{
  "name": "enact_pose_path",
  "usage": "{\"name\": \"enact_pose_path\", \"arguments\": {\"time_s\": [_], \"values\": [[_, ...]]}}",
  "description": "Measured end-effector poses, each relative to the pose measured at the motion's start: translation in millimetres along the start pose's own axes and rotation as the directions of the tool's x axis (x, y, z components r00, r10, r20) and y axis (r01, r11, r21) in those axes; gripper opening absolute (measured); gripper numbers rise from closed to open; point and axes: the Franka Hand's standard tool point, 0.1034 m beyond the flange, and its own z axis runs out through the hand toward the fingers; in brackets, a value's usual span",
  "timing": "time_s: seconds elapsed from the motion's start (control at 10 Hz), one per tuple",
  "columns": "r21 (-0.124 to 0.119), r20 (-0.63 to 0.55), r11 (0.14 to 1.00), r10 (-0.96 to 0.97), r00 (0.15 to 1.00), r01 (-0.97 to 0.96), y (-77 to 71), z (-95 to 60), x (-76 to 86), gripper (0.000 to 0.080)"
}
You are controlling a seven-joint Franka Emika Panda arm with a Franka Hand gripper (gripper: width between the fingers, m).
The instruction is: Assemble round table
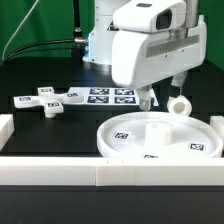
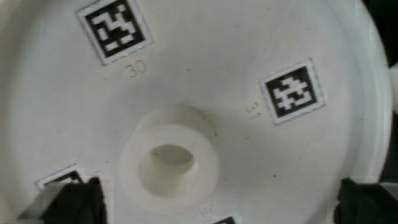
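Note:
The large round disc point(image 1: 160, 140) lies flat at the front of the exterior view's right, its central hub point(image 1: 160, 127) facing up. In the wrist view the disc point(image 2: 214, 90) fills the picture, and the hub's hole point(image 2: 173, 158) is close to the jaws. My gripper point(image 1: 160, 98) hangs just above the disc's far side, open and empty, with its fingers point(image 2: 68, 200) spread wide apart. The short thick cylinder point(image 1: 180, 104) lies on its side just behind the disc. The cross-shaped piece point(image 1: 50, 101) lies on the table at the exterior view's left.
The marker board point(image 1: 112, 96) lies flat behind the gripper. A long white border rail point(image 1: 100, 172) runs along the front and another point(image 1: 5, 125) stands at the exterior view's left. The arm's white body point(image 1: 150, 45) fills the upper middle.

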Motion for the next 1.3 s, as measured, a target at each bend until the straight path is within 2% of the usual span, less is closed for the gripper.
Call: {"name": "enact_pose_path", "arguments": {"time_s": [0.2, 0.5, 0.6, 0.7, 0.9, 1.1, 1.3], "values": [[0.002, -0.003, 1.000, 0.012, 1.000, -0.012, 1.7, 0.5, 0.6, 0.0649], [0.013, -0.004, 0.972, 0.236, 0.972, -0.236, -2.0, 1.3, 0.8, 0.0649], [0.021, -0.004, 0.919, 0.393, 0.920, -0.393, -10.8, 4.0, -1.9, 0.0649], [0.020, -0.016, 0.885, 0.466, 0.885, -0.466, -21.9, 7.1, -2.2, 0.0649], [0.035, 0.004, 0.766, 0.642, 0.766, -0.642, -41.5, 12.8, 0.5, 0.0649], [0.059, -0.005, 0.660, 0.750, 0.661, -0.749, -54.3, 16.8, 4.6, 0.0649], [0.072, 0.008, 0.579, 0.814, 0.581, -0.812, -57.2, 17.2, 5.9, 0.0649]]}}
